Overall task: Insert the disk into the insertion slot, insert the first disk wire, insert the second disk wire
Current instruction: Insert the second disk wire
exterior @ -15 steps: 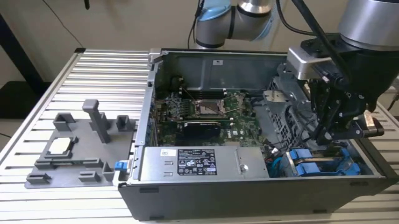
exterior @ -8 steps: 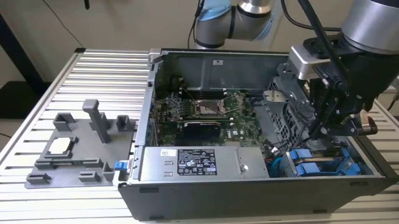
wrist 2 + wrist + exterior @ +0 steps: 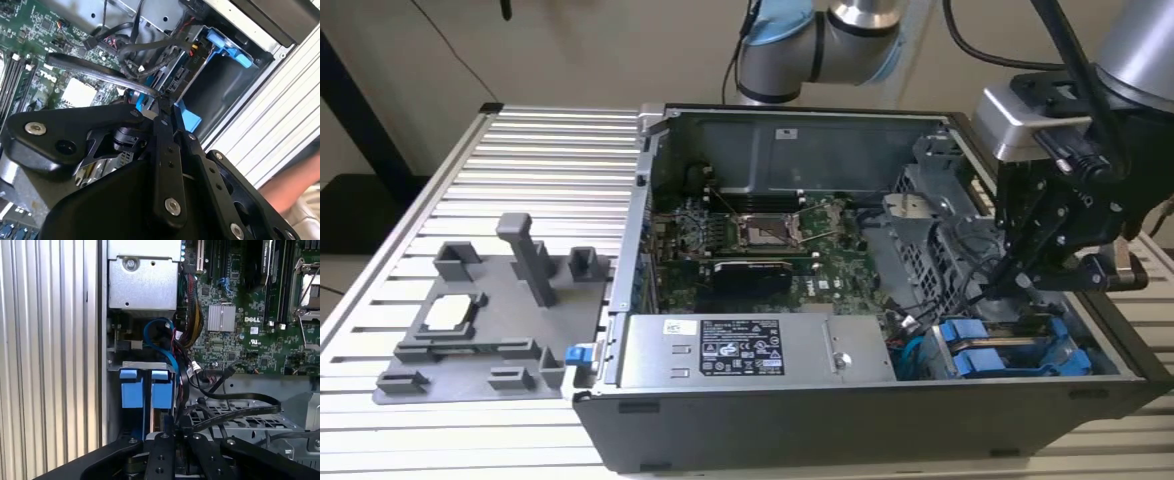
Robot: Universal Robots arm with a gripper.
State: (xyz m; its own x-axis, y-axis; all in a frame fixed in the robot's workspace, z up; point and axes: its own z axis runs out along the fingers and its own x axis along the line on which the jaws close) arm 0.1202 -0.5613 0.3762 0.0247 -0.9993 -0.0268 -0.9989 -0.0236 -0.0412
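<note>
Just below gripper [image 3: 1003, 285]: disk [image 3: 1007, 350], seated in insertion slot [image 3: 1107, 345].

The disk [image 3: 1001, 352], in its blue carrier, sits inside the grey insertion slot [image 3: 1067, 345].

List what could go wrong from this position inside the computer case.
1. Black cables loop right beside the pincer above the drive cage; moving the arm might snag or tug them.
2. The blue carrier tabs sit directly by the pincer in the first wrist view, so a slightly skewed push might jam or bend them.
3. The motherboard lies open nearby; a dragged cable could strike it.
</note>
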